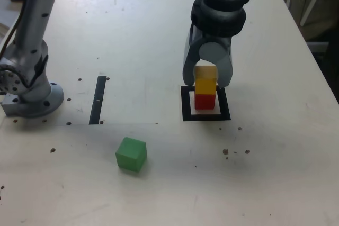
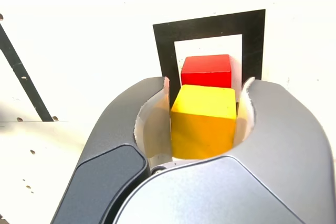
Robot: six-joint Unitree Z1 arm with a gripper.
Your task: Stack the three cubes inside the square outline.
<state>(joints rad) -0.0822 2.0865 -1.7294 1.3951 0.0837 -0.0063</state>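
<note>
The yellow cube (image 2: 203, 120) sits on top of the red cube (image 1: 205, 100), inside the square outline (image 1: 186, 104) on the worktop (image 1: 132, 35). The gripper (image 2: 202, 124) is around the yellow cube, with a finger on each side. I cannot tell if the fingers (image 2: 278, 129) are squeezing it or have just let go.

What could go wrong? If a finger rubs the yellow cube as the arm lifts, the cube could slide or tip off the red one. The whole little tower could fall.

The green cube (image 1: 131, 154) lies well apart, nearer the camera in the exterior view. The cubes are smooth, dull blocks with sharp corners. The outline is flat and black with a pale middle. The fingers are grey and curved.
</note>
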